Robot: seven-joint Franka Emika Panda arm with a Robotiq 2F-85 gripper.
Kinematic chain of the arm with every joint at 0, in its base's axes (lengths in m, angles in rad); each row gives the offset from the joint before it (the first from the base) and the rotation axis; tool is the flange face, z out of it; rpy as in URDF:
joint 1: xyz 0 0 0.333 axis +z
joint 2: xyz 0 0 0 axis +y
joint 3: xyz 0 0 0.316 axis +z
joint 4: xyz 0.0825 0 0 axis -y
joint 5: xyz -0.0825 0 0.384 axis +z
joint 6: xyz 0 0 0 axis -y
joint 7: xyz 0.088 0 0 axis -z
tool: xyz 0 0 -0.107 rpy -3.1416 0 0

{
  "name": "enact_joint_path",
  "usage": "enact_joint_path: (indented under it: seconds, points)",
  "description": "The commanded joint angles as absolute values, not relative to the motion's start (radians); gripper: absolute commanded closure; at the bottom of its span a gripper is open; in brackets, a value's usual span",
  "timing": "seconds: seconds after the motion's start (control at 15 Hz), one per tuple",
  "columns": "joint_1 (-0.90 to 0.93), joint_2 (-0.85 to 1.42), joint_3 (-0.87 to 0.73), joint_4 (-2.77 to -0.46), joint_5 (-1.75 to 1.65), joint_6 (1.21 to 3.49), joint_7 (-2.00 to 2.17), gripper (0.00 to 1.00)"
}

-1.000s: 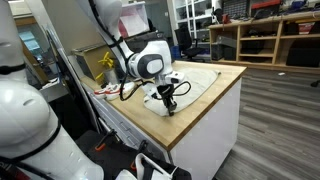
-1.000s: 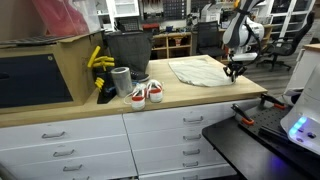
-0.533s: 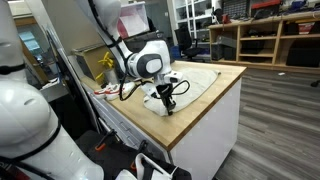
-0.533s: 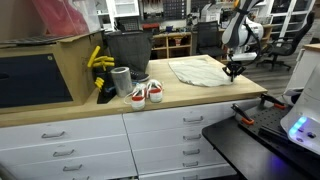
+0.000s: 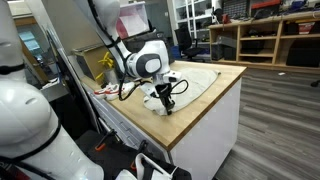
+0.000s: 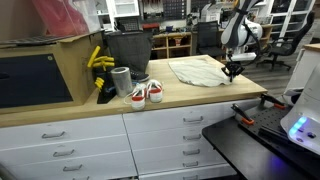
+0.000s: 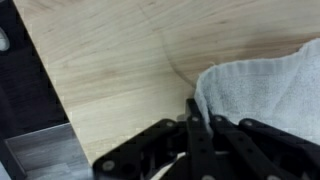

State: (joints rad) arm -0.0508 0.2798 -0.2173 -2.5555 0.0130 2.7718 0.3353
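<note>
A pale white cloth [image 6: 198, 70] lies spread on the wooden countertop [image 6: 180, 94]; it also shows in an exterior view [image 5: 192, 80]. My gripper [image 6: 232, 74] is down at the cloth's corner near the counter's end, also seen in an exterior view [image 5: 168, 103]. In the wrist view the black fingers [image 7: 198, 128] are pressed together with the edge of the cloth [image 7: 262, 88] pinched between them. The gripper [image 7: 202, 122] is shut on that corner of fabric, low against the wood.
A pair of white and red sneakers [image 6: 147, 94] sits near the counter's front edge. Behind them stand a grey cup [image 6: 121, 81], a dark bin [image 6: 127, 50] and yellow tool handles [image 6: 98, 60]. The counter edge drops off beside the gripper [image 7: 40, 120].
The fingers have closed the last bit onto the cloth corner. The arm has stayed in the same place.
</note>
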Motion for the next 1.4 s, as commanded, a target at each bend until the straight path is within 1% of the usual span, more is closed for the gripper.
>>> enact_joint_path:
  seconds: [0.0, 0.53, 0.87, 1.33]
  points:
    - [-0.035, 0.248, -0.225, -2.583, -0.008, 2.772, 0.340, 0.99]
    - [-0.010, 0.229, -0.235, -2.572, -0.026, 2.751, 0.369, 0.99]
    - [0.009, 0.241, -0.248, -2.530, -0.064, 2.696, 0.412, 0.99]
    - [0.010, 0.230, -0.220, -2.444, -0.049, 2.600, 0.448, 0.99]
